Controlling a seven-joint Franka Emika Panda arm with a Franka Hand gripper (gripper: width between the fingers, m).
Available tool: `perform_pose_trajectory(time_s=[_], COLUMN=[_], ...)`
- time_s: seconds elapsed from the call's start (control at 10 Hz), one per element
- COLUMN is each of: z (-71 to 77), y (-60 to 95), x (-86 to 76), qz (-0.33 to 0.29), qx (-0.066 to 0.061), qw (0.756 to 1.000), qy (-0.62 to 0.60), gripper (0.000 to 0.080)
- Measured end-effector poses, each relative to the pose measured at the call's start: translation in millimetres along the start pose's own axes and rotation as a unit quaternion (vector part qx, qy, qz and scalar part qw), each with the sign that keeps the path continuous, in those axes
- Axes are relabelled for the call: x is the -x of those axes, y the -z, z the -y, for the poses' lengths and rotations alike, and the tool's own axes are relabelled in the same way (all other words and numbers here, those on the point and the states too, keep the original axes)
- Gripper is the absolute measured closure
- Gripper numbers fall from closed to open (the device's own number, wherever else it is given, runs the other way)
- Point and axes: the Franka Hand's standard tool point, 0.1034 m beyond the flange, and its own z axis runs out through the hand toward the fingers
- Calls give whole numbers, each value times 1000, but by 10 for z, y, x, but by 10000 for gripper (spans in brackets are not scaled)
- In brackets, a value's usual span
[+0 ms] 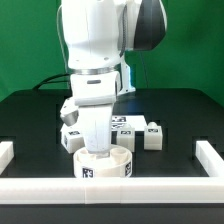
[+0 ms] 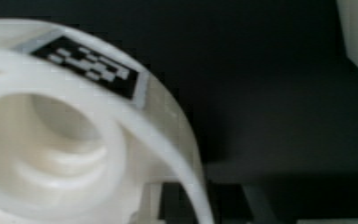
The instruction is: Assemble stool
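While the arm stands upright over the middle of the black desk, its gripper reaches down onto the seat of the stool. The seat is a short round white disc that lies flat on the desk, directly under the gripper. A black-and-white square tag shows on the seat's side wall.

The gripper's jaws are closed on the seat's thin rim, which keeps them slightly apart.

Blocky white legs lie on the desk past the gripper, on the side away from the exterior camera:
- One leg lies just beside the gripper toward the exterior view's left.
- A cluster of tagged legs lies near it toward the exterior view's right.
- All of the legs lie apart from the seat.

Long white border rails frame the work area:
- One rail runs just in front of the seat.
- Shorter rails lie well apart from the gripper at the exterior view's left and right.

In the wrist view the seat fills about the left half of the picture. It appears as a hollow white ring with stepped inner walls. A checkered tag shows on its outer surface, and dark desk lies beyond it. The close range blurs the finer detail.
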Motion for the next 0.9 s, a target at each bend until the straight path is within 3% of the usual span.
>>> perform_pose_trajectory(time_s=[0.6, 0.9], z=[-10, -119], y=[-1, -21], x=[-33, -458], qz=[0, -8], qx=[0, 1], qw=[1000, 1000], qy=[4, 14], gripper=[769, 768])
